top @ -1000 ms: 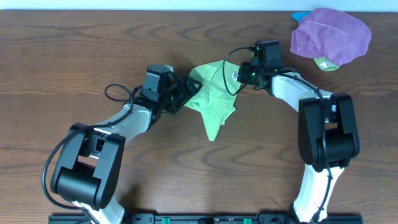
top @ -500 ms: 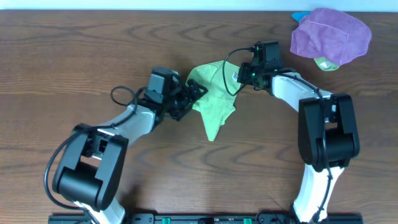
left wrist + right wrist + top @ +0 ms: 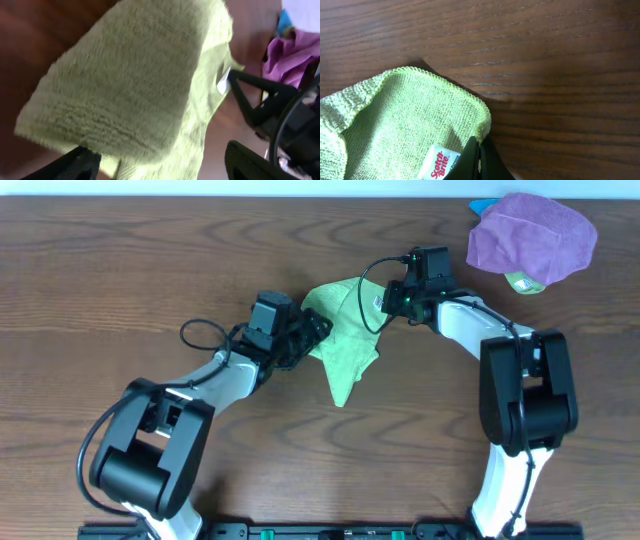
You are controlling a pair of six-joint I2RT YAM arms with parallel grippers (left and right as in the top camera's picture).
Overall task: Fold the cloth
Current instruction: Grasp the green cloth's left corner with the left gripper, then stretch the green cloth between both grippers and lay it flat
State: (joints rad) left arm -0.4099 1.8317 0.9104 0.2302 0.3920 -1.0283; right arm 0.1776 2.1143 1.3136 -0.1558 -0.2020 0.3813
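Note:
A light green cloth [image 3: 345,345] lies crumpled on the wooden table between my two grippers, with a pointed corner toward the front. My left gripper [image 3: 316,330] is at the cloth's left edge. In the left wrist view its fingers [image 3: 160,155] are open, with the cloth [image 3: 140,75] bunched between them. My right gripper [image 3: 388,300] is at the cloth's back right corner. In the right wrist view it [image 3: 479,147] is shut on the hemmed edge of the cloth [image 3: 405,120], next to a white label [image 3: 437,162].
A purple cloth [image 3: 530,235] is heaped at the back right corner of the table, with a bit of blue [image 3: 483,205] and a bit of green [image 3: 522,282] sticking out from under it. It also shows in the left wrist view [image 3: 287,50].
My left arm has moved to the right, into the cloth's left edge. The right arm and the corner it holds have not moved.

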